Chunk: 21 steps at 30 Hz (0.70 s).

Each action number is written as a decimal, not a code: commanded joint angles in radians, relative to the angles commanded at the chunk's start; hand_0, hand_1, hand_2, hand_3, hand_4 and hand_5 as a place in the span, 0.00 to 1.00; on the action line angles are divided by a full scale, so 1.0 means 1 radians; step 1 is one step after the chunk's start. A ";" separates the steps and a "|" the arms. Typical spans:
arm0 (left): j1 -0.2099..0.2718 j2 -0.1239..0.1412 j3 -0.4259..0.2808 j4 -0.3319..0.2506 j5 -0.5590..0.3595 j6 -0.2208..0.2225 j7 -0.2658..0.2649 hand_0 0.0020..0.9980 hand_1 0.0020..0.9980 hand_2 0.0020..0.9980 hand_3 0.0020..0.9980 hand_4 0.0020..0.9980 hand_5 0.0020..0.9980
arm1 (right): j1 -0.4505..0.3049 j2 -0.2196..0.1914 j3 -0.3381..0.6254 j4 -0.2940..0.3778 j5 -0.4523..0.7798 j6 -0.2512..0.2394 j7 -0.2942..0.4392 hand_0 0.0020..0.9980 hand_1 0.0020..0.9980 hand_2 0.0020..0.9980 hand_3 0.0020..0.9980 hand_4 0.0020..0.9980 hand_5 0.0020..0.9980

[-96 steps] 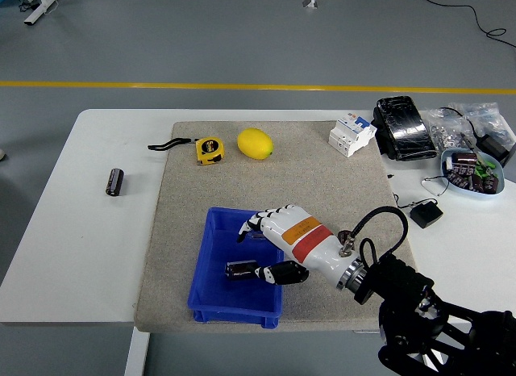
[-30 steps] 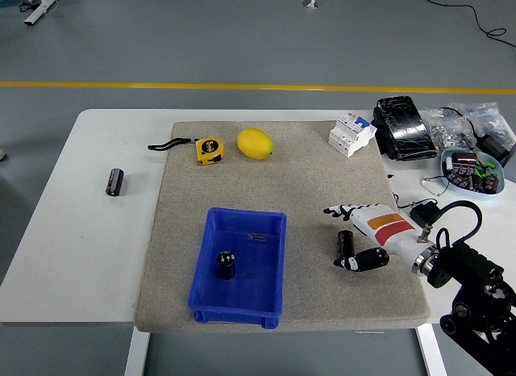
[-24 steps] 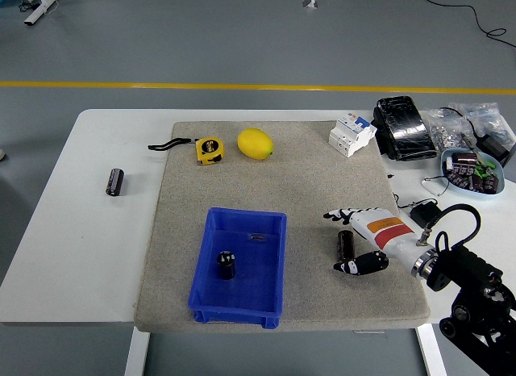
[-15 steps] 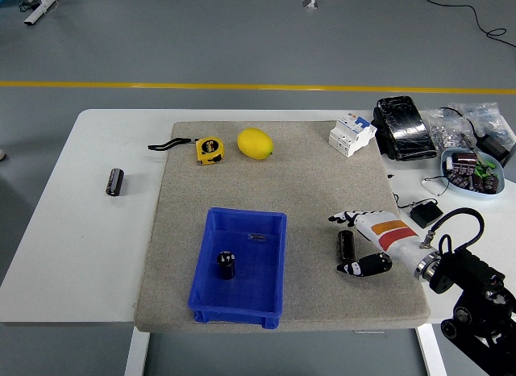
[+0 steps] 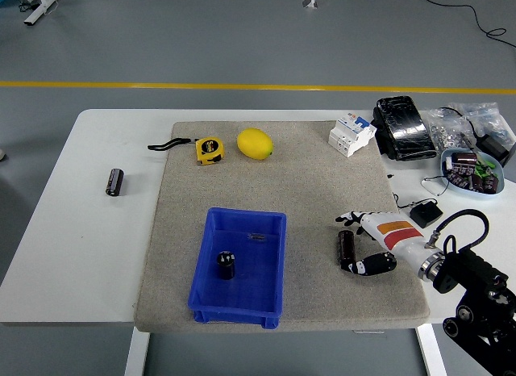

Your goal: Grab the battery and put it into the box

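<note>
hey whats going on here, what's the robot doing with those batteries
The robot's right hand rests on the mat beside a black battery, its fingers open around it but not gripping it. One battery already stands inside the blue box. Another battery lies on the bare table at the left. The left arm is out of view.

The right hand [image 5: 372,243] has left the box [image 5: 239,268], apparently dropping one battery [image 5: 226,265], and drawn back right.
</note>
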 joint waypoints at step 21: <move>-0.001 0.001 -0.001 0.000 0.002 -0.003 0.000 0.68 0.63 0.67 0.65 0.67 0.68 | 0.002 0.000 -0.003 0.007 0.000 -0.016 0.006 0.31 0.45 0.63 0.58 0.78 0.26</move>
